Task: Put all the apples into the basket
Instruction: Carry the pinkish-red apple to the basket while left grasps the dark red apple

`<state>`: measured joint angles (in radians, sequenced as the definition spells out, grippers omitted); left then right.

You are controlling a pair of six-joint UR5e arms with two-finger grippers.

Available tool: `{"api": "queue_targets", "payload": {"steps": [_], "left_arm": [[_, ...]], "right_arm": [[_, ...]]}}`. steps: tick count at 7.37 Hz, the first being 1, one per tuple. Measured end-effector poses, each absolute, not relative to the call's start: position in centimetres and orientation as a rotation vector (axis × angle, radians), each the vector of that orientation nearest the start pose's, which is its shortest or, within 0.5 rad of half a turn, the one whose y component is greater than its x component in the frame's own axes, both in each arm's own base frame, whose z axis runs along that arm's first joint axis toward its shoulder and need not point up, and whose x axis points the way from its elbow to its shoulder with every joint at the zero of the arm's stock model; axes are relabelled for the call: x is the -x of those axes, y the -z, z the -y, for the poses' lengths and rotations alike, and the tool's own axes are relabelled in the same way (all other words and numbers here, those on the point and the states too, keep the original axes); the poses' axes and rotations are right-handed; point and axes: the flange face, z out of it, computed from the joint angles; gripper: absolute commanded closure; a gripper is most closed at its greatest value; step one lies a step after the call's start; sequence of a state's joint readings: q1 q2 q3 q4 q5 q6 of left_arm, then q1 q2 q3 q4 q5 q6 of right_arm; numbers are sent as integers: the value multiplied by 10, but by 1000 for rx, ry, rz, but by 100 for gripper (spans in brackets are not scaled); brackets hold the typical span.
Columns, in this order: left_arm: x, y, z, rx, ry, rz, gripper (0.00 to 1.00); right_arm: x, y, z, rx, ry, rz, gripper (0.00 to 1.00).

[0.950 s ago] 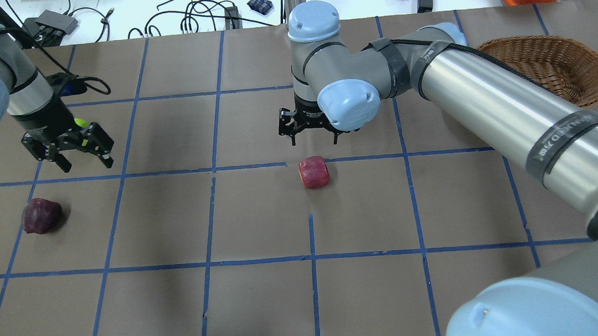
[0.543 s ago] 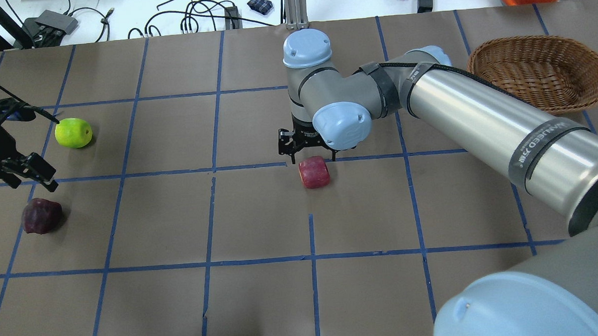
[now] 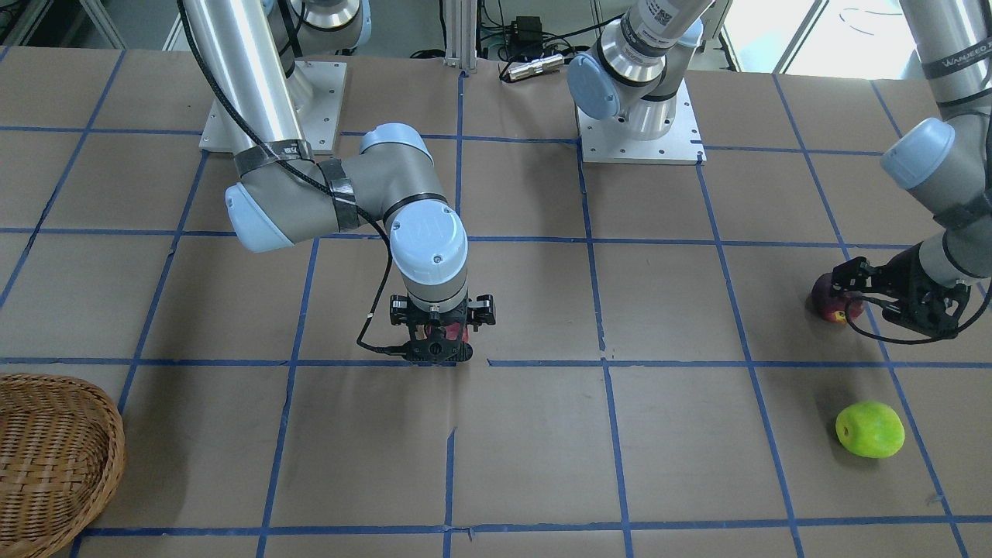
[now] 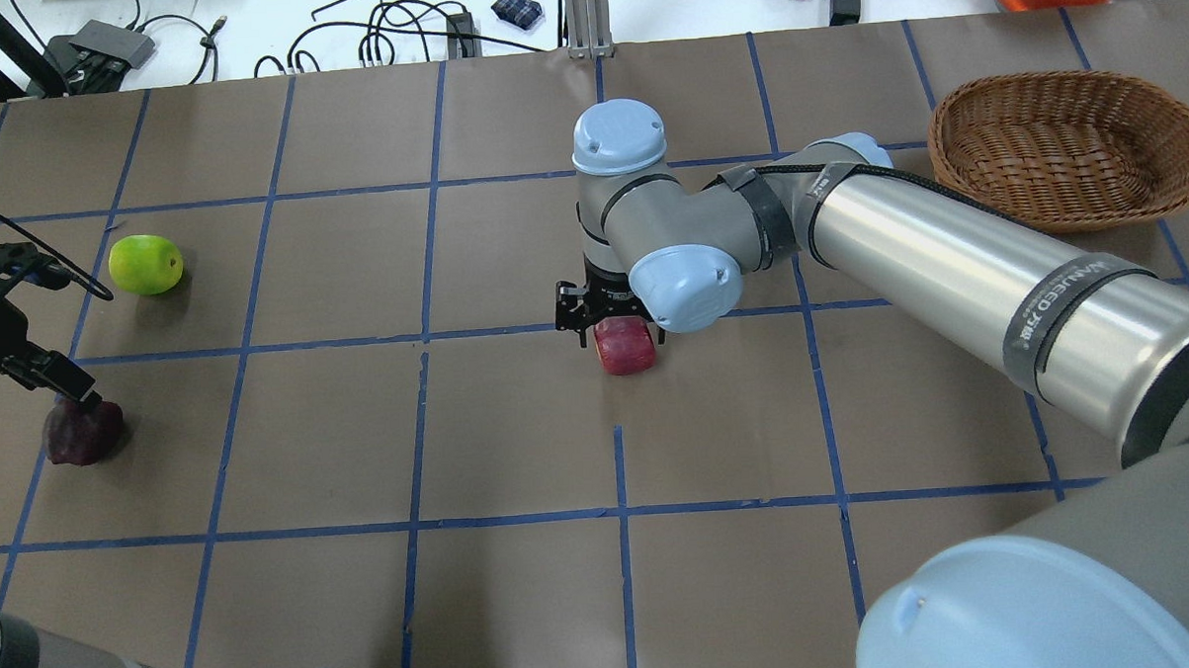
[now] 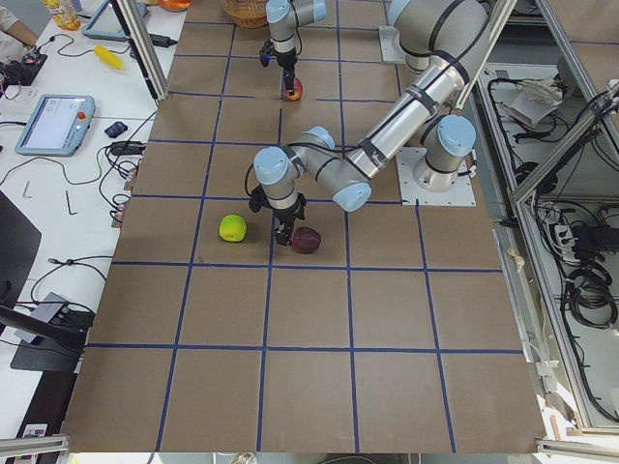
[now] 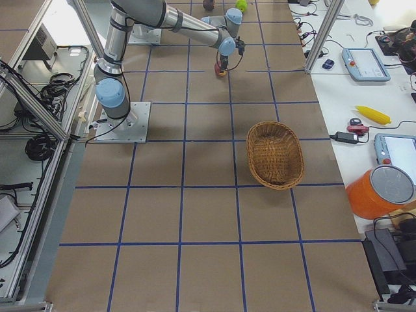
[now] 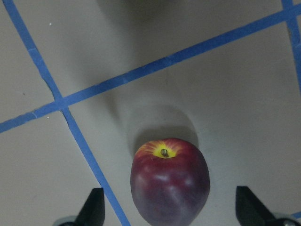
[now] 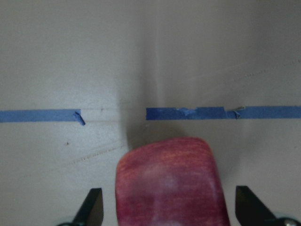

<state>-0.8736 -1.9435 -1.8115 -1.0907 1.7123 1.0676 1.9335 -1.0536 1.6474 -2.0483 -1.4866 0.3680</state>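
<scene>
The red apple (image 4: 627, 353) lies at mid table. My right gripper (image 8: 170, 212) is open and low over it, and the red apple (image 8: 171, 181) sits between the two fingertips (image 8: 91, 207). The dark maroon apple (image 4: 84, 433) lies at the far left. My left gripper (image 7: 171, 212) is open, with the maroon apple (image 7: 170, 183) still below its fingertips (image 7: 249, 207), stem end facing away. The lime green apple (image 4: 145, 264) lies alone beyond it. The wicker basket (image 4: 944, 149) stands at the far right and holds nothing.
The table is brown paper with a blue tape grid. The right arm's long silver link (image 4: 948, 262) stretches from the near right corner towards the middle. Cables and small tools (image 4: 396, 29) lie on the white bench beyond the far edge.
My right gripper has come down and nearer, over the red apple. My left gripper has moved off the green apple, leftwards and nearer, down towards the maroon apple. No apple has moved.
</scene>
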Motion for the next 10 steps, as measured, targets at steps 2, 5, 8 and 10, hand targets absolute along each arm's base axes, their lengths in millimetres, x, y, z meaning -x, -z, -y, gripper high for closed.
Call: {"api": "queue_targets", "payload": {"steps": [2,5,8,10], "left_arm": [[-288,-190,497,-563,-372,-3128,5],[-294,-165,492,-543,-424,-3170,66],[-280,-178,501,-483,-433,-3174,73],[-227,-202,517,-413,-433,-3190,73]], "right_arm": [[-354,-205,534,-8,-207,-3090,100],[-339,-240,546,-42,-137,-3086,100],[-202,-336,600,-333,-50,-3051,100],[-68,-372,630,-403,5,-3062,100]]}}
